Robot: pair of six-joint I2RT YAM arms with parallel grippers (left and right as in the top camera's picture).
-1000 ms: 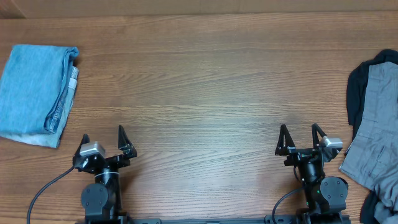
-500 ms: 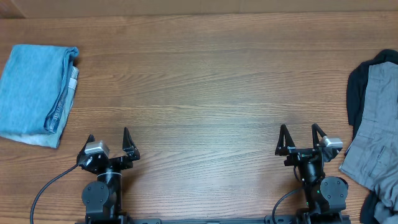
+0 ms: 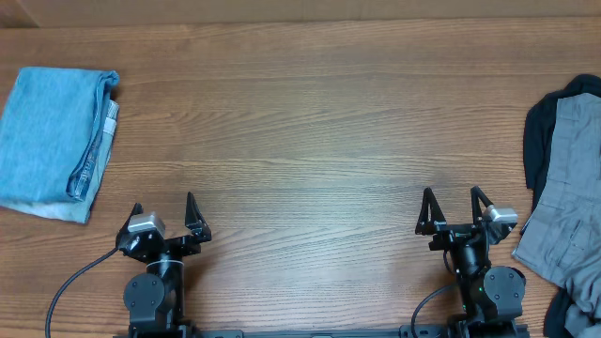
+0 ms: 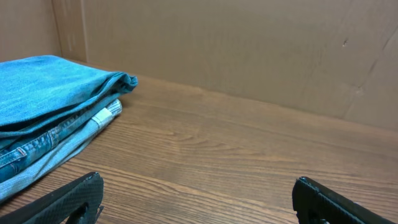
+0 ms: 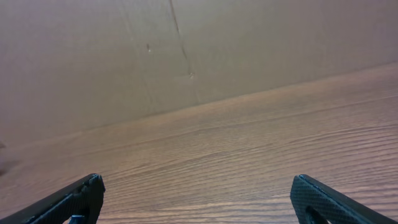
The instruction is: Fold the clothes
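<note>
Both the left fingers (image 3: 192, 214) and the right fingers (image 3: 427, 211) stand fully open and hold nothing. They are held above the near edge of the tabletop (image 3: 310, 122), well apart from all cloth. The blue jeans (image 3: 52, 136) lie folded at the far left. The grey garment (image 3: 568, 202) lies unfolded at the right edge, on top of a black garment (image 3: 537, 141), and both run out of the overhead view.

I judge the grey one to be next, and the risk is there. The two garments overlap, so a pinch that goes too deep may take the black cloth also and drag both to the middle. Part of the pile is hidden past the edge, so it may hang off the tabletop and slide down when pulled. The right wrist view shows no cloth at all, so the first reach would be made almost blind.
</note>
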